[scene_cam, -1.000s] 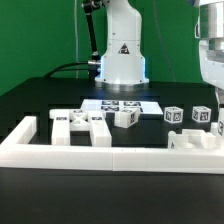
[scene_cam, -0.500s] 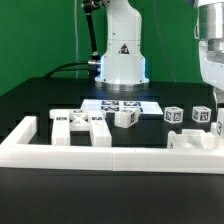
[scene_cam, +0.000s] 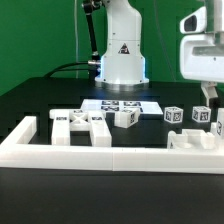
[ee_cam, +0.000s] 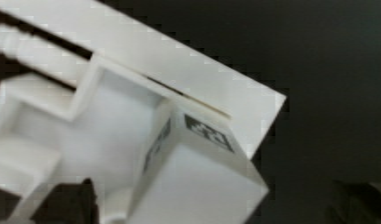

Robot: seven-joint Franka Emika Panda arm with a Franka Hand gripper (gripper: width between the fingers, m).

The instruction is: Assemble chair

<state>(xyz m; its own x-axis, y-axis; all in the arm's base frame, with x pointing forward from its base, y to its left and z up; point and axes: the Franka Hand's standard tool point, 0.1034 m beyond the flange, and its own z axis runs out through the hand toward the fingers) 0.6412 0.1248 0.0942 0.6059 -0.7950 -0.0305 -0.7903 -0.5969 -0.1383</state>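
The chair is in loose white tagged pieces on the black table. A flat slotted piece lies at the exterior view's left, with a small cube beside it. At the right stand two tagged blocks, with a larger white piece in front of them. My gripper hangs above that right group with its jaws open. In the wrist view a white blocky piece with a tag fills the frame. My gripper has one dark finger on each side of it. Whether they touch it is unclear.
A long white border frame runs along the front and turns up at both ends. The marker board lies flat before the robot base. A green wall stands behind.
The gripper's jaws have spread apart. In the exterior view the hand now reaches further left. The parts on the table have not moved.
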